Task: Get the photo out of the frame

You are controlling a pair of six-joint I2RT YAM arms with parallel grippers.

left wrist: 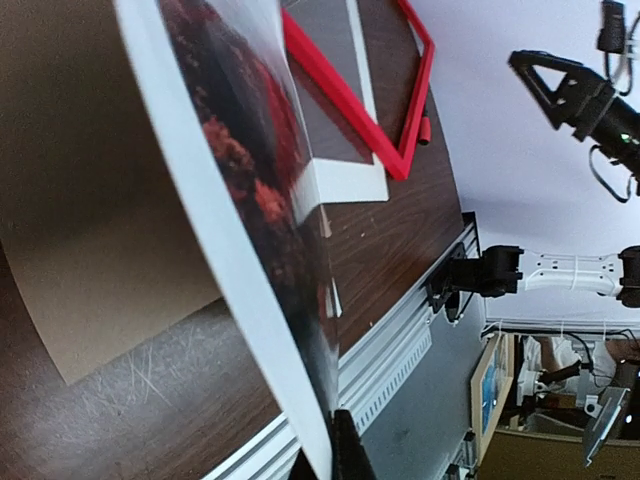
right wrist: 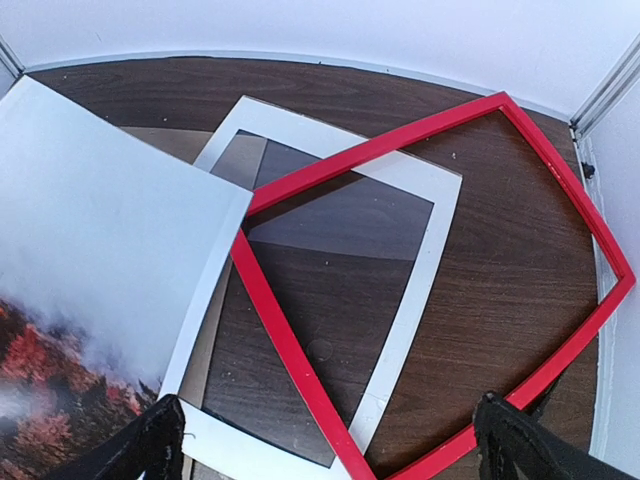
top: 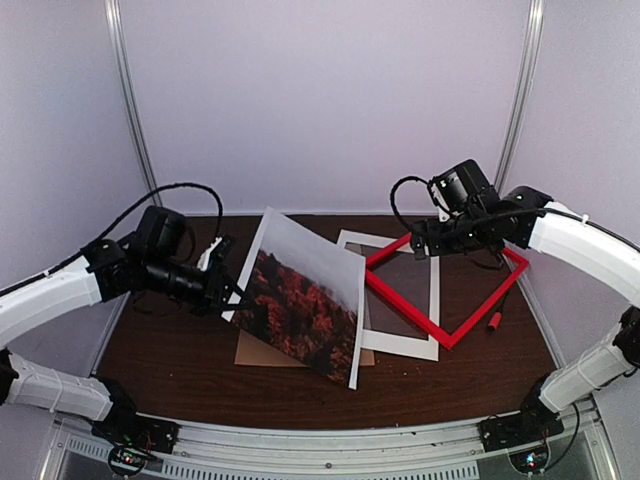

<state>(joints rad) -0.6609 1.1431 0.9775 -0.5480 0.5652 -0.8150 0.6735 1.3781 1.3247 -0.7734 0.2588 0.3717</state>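
Note:
The photo, misty sky over red trees, is lifted and tilted above the table. My left gripper is shut on its left edge. In the left wrist view the photo runs down to my gripper, which pinches its white border. The red frame lies flat at the right, partly over the white mat. My right gripper hovers open and empty over the frame's far corner. The right wrist view shows the frame, the mat and the photo, with my gripper spread wide.
The brown backing board lies on the table under the photo; it also shows in the left wrist view. A small red piece lies by the frame's right side. A clear pane shows inside the mat's window.

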